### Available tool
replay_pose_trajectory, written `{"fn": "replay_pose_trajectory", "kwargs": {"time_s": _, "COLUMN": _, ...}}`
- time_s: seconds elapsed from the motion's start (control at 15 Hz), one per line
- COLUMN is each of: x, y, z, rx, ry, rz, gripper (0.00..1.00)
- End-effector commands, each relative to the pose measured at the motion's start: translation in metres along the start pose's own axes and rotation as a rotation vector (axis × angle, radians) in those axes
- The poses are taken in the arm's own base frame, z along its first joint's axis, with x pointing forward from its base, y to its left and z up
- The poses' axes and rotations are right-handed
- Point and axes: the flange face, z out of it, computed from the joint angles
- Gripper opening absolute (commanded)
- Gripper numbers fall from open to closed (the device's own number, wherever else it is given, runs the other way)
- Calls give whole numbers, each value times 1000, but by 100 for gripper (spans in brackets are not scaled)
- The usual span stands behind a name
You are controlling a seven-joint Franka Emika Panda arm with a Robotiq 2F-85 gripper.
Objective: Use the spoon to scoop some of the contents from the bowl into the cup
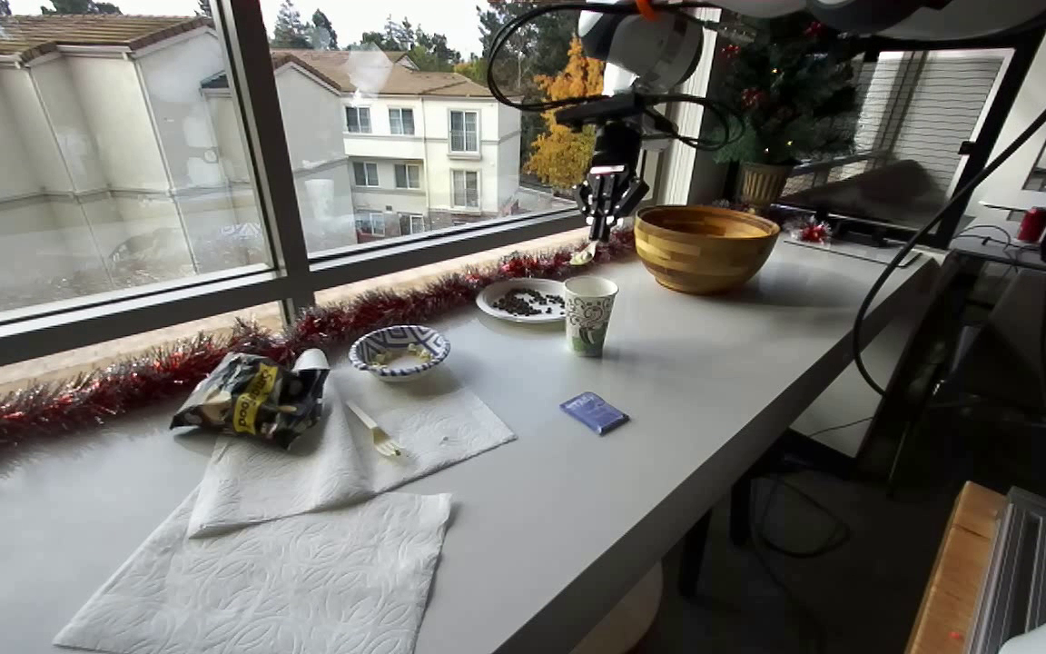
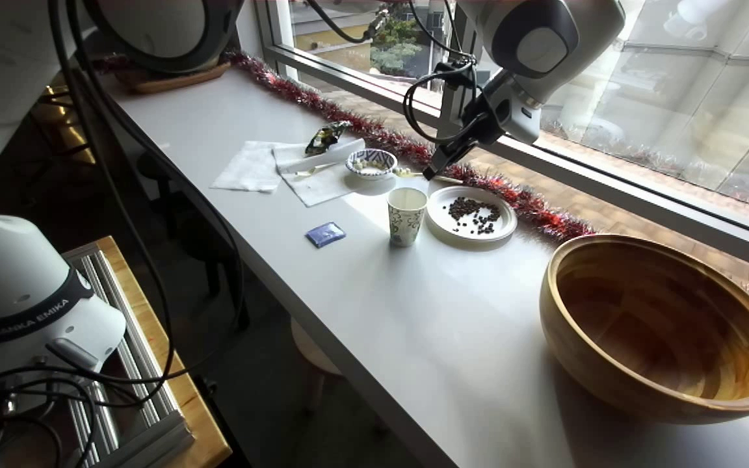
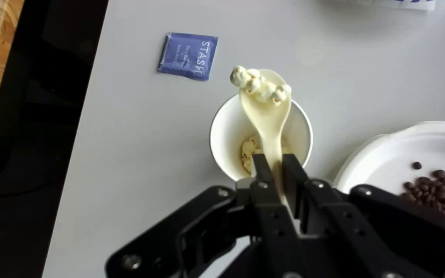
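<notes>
Nearest, the black claw (image 3: 276,160) pinches a cream spoon (image 3: 267,121) by its handle, popcorn (image 3: 252,82) on its head, above the cup (image 3: 223,135), which holds more popcorn. Beside the cup lies a plate (image 3: 381,158) of dark beans (image 3: 444,193); farther out, the patterned bowl (image 1: 396,337) holds popcorn.

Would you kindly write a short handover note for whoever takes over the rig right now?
Gripper: closed on the handle of the spoon, which carries popcorn above the cup.
Things: the cup is upright on the table; the bowl is upright near the snack bag, with popcorn in it.
Done: a scoop is loaded, and the cup already holds some popcorn.
Left: tip this load in. In the wrist view the pieces at the spoon's tip appear to lie past the rim, so drawing back slightly first may avoid a spill.
</notes>
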Motion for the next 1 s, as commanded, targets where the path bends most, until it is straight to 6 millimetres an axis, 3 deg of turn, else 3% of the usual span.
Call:
{"fn": "replay_pose_trajectory", "kwargs": {"time_s": 0.0, "x": 4, "y": 12, "z": -2, "rx": -49, "ry": 38, "rz": 10, "gripper": 3}}
{"fn": "replay_pose_trajectory", "kwargs": {"time_s": 0.4, "x": 10, "y": 13, "z": 5, "rx": -96, "ry": 96, "rz": 43, "gripper": 3}}
{"fn": "replay_pose_trajectory", "kwargs": {"time_s": 0.93, "x": 0, "y": 3, "z": 18, "rx": -150, "ry": 177, "rz": 102, "gripper": 3}}
